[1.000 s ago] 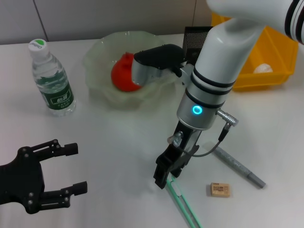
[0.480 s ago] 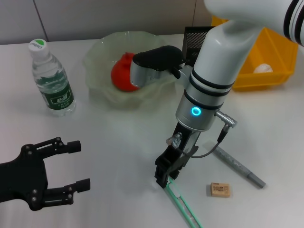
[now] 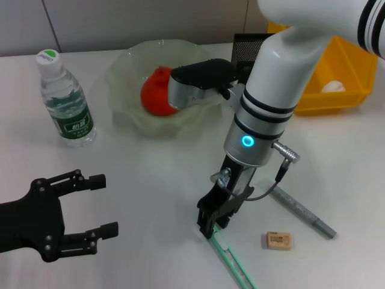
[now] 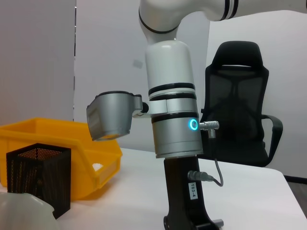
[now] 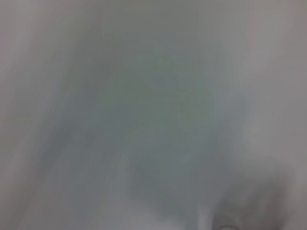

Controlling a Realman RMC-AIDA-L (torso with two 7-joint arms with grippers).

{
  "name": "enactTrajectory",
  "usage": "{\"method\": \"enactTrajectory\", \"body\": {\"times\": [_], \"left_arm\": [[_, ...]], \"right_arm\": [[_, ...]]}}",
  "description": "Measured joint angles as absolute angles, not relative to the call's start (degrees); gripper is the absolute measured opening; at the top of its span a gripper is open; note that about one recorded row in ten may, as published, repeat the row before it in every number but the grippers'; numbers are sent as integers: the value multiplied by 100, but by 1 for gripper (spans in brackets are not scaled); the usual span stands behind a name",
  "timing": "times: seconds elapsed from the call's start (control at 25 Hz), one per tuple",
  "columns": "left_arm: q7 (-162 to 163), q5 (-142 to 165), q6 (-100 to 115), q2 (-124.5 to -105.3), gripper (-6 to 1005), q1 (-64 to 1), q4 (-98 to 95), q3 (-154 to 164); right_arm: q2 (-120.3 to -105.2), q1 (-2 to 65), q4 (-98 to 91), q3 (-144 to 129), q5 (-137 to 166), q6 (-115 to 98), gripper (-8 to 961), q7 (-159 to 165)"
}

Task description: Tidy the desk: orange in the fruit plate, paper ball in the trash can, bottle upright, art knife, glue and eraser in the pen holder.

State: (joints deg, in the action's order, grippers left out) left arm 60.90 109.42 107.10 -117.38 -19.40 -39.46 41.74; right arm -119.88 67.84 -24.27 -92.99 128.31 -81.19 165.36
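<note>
My right gripper points straight down at the far end of the green art knife, which lies flat on the table. The beige eraser lies just right of the knife. Behind it is a slim grey stick, seemingly the glue. The orange sits in the pale-green fruit plate. At far left the bottle stands upright. The paper ball rests inside the yellow trash can. The black mesh pen holder stands behind my right arm. My left gripper hovers open and holds nothing at the lower left.
The left wrist view looks across the table at my right arm, with the pen holder and the trash can beyond it. The right wrist view is a featureless grey blur. Bare tabletop lies between the two grippers.
My left gripper has drifted slightly to the right. My right gripper has stayed almost still over the knife's end. The knife, the eraser and the stick have not moved.
</note>
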Motion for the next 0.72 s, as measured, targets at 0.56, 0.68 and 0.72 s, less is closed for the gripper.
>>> {"method": "enactTrajectory", "body": {"times": [0.56, 0.68, 0.72], "left_arm": [[6090, 11016, 10572, -11795, 815, -2107, -3830, 4184], [6087, 11023, 10561, -11796, 815, -2159, -3793, 4184], [6086, 11027, 10561, -11796, 815, -2166, -3793, 4184]], "right_arm": [[-11988, 6715, -2372, -9251, 12695, -8011, 364, 16601], [-11988, 6715, -2356, -9267, 12689, -7982, 363, 16598], [-11988, 6714, -2332, -9275, 12689, -7981, 363, 16596]]}}
